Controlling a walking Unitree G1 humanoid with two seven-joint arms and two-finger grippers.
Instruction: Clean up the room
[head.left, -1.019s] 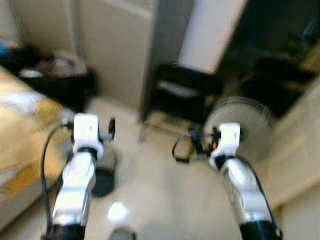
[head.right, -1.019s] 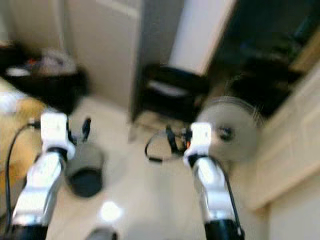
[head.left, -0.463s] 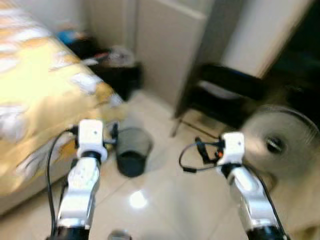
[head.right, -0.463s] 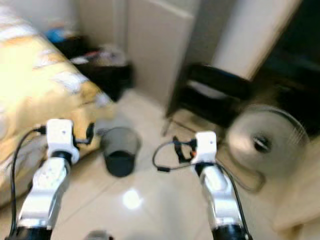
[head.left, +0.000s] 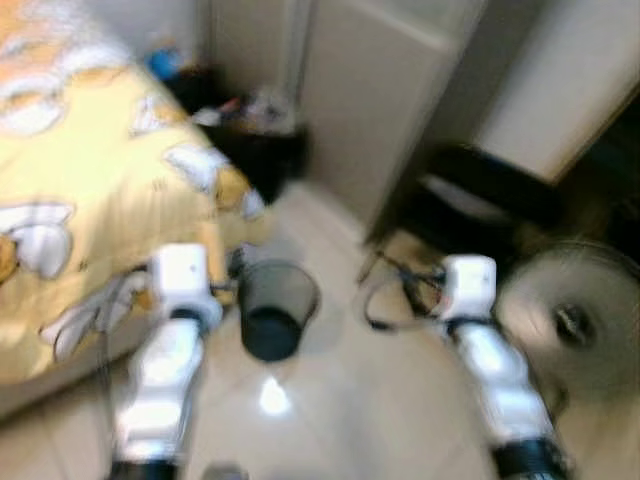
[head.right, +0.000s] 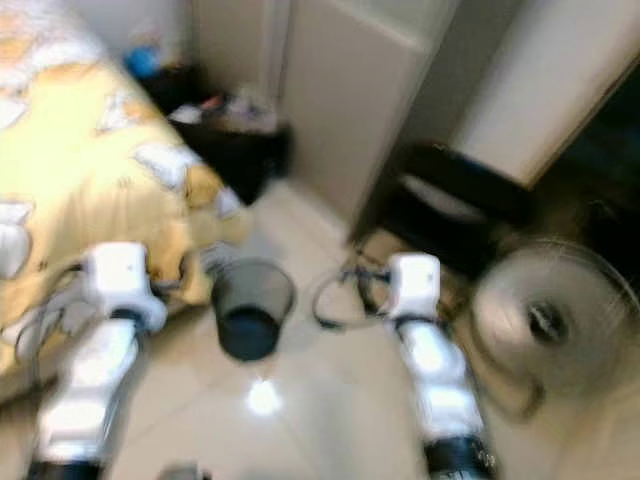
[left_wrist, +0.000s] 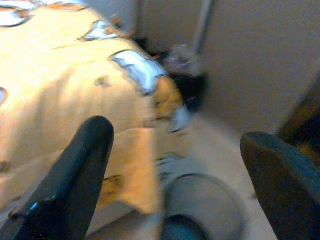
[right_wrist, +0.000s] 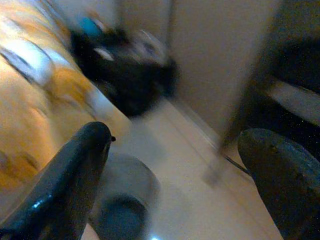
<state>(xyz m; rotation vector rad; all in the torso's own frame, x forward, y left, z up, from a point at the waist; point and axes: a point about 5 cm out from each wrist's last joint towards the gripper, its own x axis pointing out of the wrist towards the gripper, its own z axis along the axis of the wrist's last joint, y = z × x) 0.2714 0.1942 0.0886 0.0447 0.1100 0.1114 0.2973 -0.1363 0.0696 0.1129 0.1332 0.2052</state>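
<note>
Left eye view blurring, walking underway. Yellow patterned bed cover (head.left: 70, 190) filling robot's left. Round grey floor fan (head.left: 580, 325) standing right. Dark round wastebasket (head.left: 272, 318) standing upright on pale tiled floor (head.left: 340, 410), beside bed corner. Left gripper (left_wrist: 175, 150) and right gripper (right_wrist: 172, 150) both spread wide, empty. Advising: slowing, squaring up on basket, approaching rim.

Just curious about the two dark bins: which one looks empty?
The round bin on the floor between the arms; the other bin by the wall is heaped with rubbish.
</note>
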